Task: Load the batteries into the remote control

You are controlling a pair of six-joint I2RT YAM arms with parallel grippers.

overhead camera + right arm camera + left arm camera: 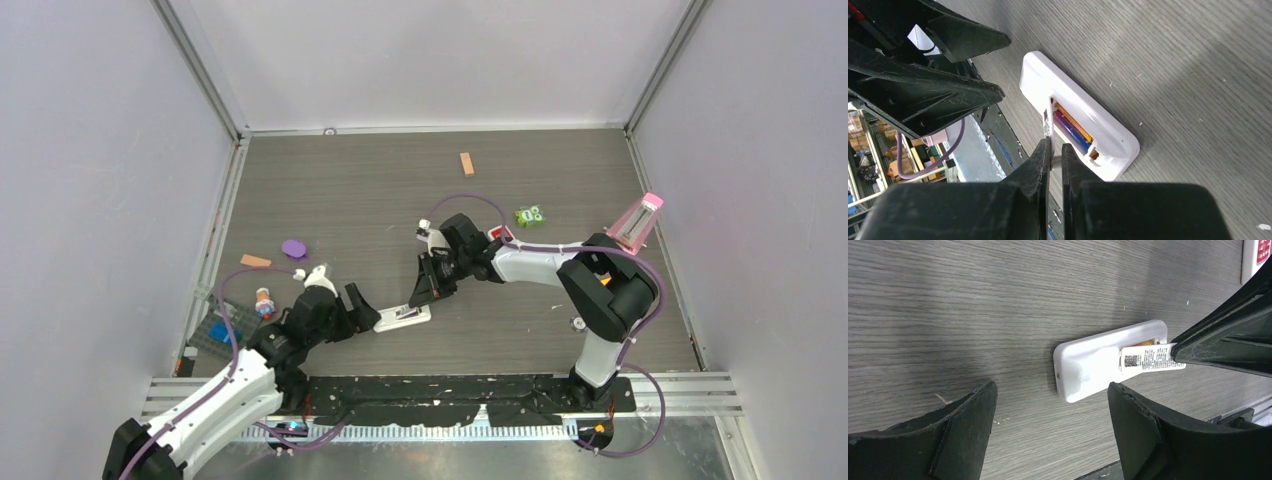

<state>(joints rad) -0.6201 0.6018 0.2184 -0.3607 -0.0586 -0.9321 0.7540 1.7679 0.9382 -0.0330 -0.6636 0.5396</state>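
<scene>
The white remote control [405,317] lies back up near the table's front edge. Its battery bay is open; the orange battery [1074,121] and the dark blue-purple battery [1071,133] lie side by side inside. My right gripper [1056,150] is shut on the thin white labelled battery cover [1047,121], which stands on edge along the bay's side. The cover also shows in the left wrist view [1148,359]. My left gripper [1050,430] is open and empty, just short of the remote's [1088,367] closed end. In the top view the left gripper [365,308] and right gripper [425,290] flank the remote.
A shorter red-faced remote [497,234] lies behind the right gripper. A tan wooden block [466,164], a green toy [529,215] and a pink object [637,222] sit farther back and right. A purple disc [293,248], another tan block [255,261] and small items [265,300] lie left.
</scene>
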